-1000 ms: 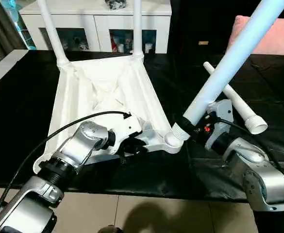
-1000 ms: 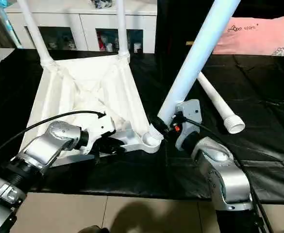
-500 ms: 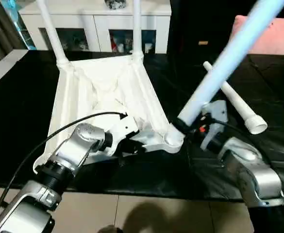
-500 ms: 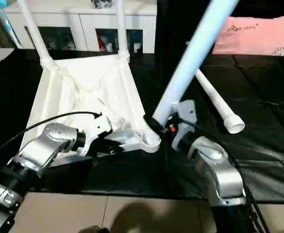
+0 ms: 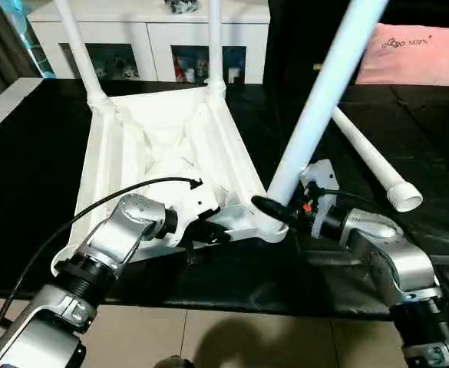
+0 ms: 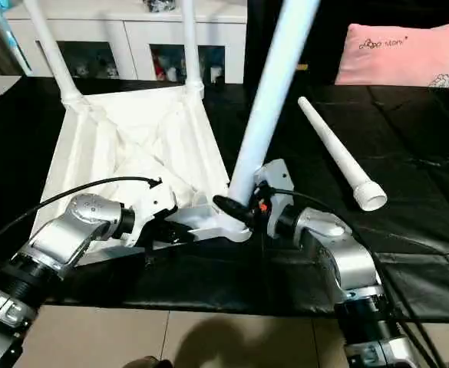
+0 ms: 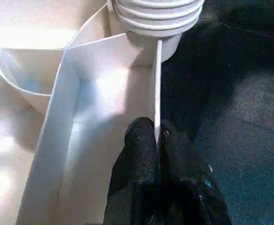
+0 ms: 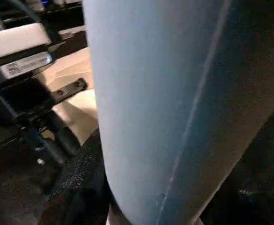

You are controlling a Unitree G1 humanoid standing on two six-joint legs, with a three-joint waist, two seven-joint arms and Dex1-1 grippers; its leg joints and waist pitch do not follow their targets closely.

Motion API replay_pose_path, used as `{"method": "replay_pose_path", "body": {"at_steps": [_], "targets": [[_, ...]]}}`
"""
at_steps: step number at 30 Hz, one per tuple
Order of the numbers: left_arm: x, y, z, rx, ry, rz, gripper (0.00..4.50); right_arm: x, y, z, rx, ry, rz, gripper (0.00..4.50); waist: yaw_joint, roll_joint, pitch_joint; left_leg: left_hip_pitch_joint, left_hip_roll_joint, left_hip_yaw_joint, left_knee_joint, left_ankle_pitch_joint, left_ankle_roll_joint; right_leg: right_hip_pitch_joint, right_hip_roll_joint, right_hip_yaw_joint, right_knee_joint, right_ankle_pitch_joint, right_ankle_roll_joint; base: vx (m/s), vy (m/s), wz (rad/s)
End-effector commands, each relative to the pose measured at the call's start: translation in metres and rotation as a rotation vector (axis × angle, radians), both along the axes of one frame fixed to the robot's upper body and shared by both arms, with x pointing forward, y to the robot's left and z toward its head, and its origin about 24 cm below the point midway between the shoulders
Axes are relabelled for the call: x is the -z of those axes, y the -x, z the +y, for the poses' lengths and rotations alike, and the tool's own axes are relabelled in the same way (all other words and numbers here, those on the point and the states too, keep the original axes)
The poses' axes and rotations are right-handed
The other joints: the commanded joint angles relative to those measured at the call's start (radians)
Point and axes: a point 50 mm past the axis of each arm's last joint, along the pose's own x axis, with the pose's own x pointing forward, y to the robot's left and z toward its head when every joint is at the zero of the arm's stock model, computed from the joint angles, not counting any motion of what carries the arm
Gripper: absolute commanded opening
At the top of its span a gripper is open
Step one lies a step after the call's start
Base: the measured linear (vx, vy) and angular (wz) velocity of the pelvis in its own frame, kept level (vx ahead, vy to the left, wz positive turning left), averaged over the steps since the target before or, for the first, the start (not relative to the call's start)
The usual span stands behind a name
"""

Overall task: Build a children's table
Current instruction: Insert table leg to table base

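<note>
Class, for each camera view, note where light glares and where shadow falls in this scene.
Left eye view: glare washes out the ribs mid-way along the white plastic ribbed tabletop, and a soft shadow lies on the tan floor. Left wrist view: a bright patch glares on the tabletop's upturned underside, while the black cloth stays dark. Right wrist view: the white tapered tube leg darkens toward one edge.

The left tool [image 7: 158, 136] was pinched shut, its silver forearm angled inward. The right tool [image 5: 274, 208] pointed toward it, fingers part-spread, elbow bent.
</note>
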Motion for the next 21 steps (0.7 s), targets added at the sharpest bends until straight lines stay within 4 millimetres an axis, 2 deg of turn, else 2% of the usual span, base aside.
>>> {"method": "replay_pose_path", "body": {"at_steps": [1,5,9,12,18,21], "targets": [[-0.002,-0.004,0.007,-0.016,-0.030,-0.007,0.00,0.011,-0.001,-0.003,-0.010,0.059,0.034,1.93,0.008,-0.011,-0.067,0.024,0.038,-0.005,-0.057,-0.134,0.056,0.036,-0.054,0.019,-0.071,0.110,-0.287,0.000,0.000,0.00],[-0.003,-0.005,0.008,-0.012,-0.033,-0.011,0.00,0.012,-0.005,-0.008,0.010,0.077,0.030,1.93,0.007,-0.010,-0.067,0.026,0.039,-0.005,-0.058,-0.147,0.048,0.034,-0.053,0.020,-0.073,0.085,-0.291,0.000,0.000,0.00],[-0.004,-0.007,0.008,-0.011,-0.034,-0.013,0.00,0.011,-0.008,-0.015,0.023,0.090,0.025,1.93,0.007,-0.010,-0.069,0.024,0.037,-0.004,-0.055,-0.126,0.058,0.036,-0.052,0.019,-0.070,0.130,-0.294,0.000,0.000,0.00],[-0.004,-0.008,0.009,-0.011,-0.034,-0.014,0.00,0.010,-0.007,-0.019,0.017,0.092,0.025,1.93,0.007,-0.011,-0.067,0.025,0.038,-0.005,-0.056,-0.142,0.061,0.036,-0.053,0.019,-0.072,0.104,-0.294,0.000,0.000,0.00],[-0.005,-0.010,0.008,-0.018,-0.024,-0.014,0.00,0.013,-0.005,-0.017,-0.017,0.085,0.040,1.93,0.010,-0.012,-0.069,0.025,0.038,-0.003,-0.054,-0.125,0.071,0.035,-0.052,0.019,-0.070,0.123,-0.297,0.000,0.000,0.00],[-0.007,-0.012,0.006,-0.021,-0.011,-0.015,0.00,0.016,-0.007,-0.014,-0.011,0.060,0.050,1.93,0.010,-0.011,-0.066,0.025,0.039,-0.003,-0.057,-0.152,0.063,0.033,-0.053,0.019,-0.074,0.084,-0.301,0.000,0.000,0.00]]}}
